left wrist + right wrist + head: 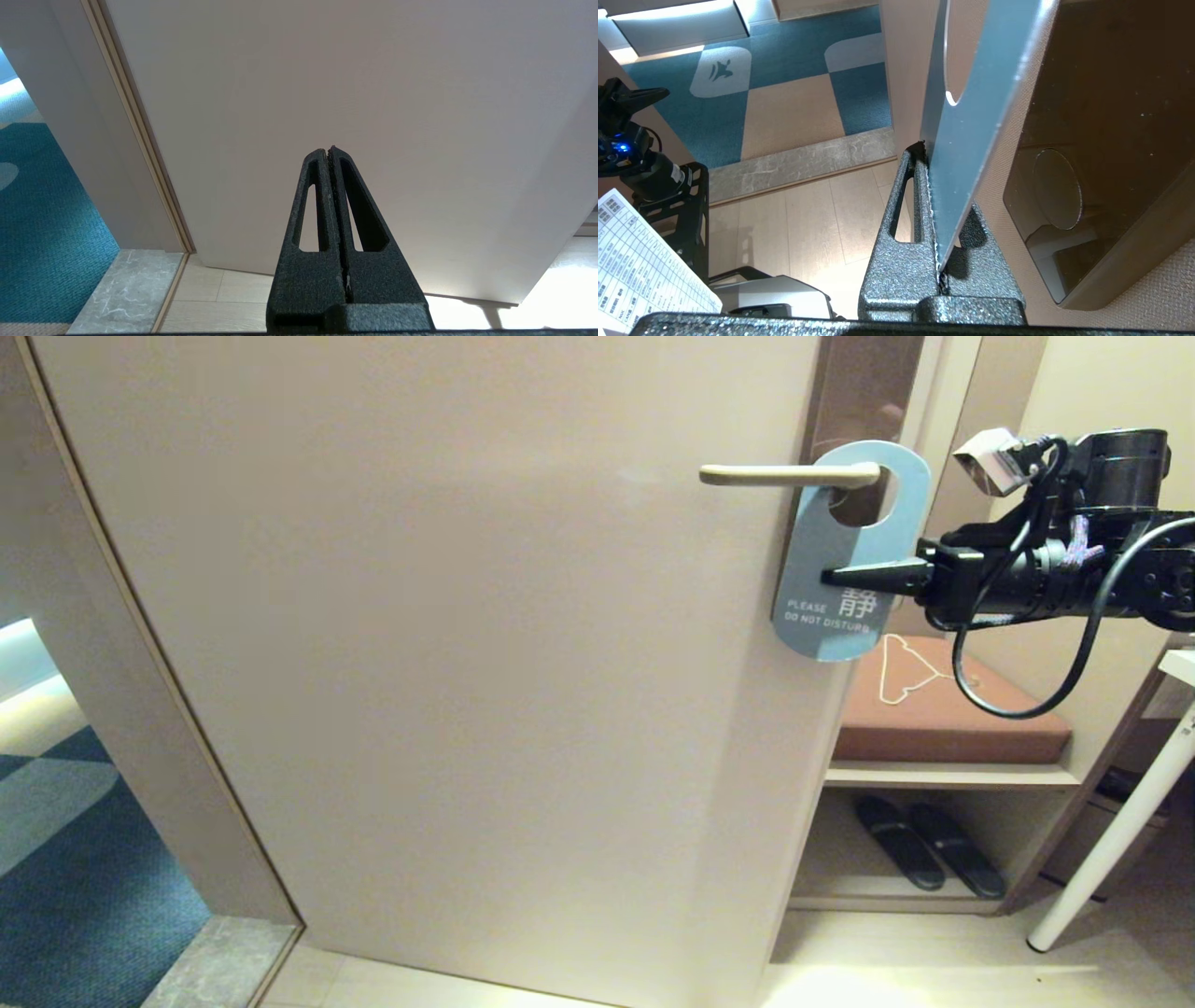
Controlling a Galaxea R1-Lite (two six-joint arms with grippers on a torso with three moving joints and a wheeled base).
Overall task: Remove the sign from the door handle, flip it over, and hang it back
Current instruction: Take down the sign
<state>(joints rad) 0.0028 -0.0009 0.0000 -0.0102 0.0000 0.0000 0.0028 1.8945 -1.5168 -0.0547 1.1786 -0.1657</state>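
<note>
Sign gripped at its lower half, upper right of frame.
The sign, judged light, thin and stiff, is pinched edge-on by the closed right gripper, hanging on the door handle; the left gripper is shut, empty.

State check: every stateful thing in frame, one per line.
Blue-grey oblong hanger-card sign: hanging on the handle by its oval hole, DO NOT DISTURB face outward, tilted, edge clamped.
Pale brushed-metal lever door handle: horizontal, threaded through the sign's hole.
Beige door: ajar.
Right end effector: shut on the sign's edge.
Left end effector: shut, empty, low in front of the door.
</note>
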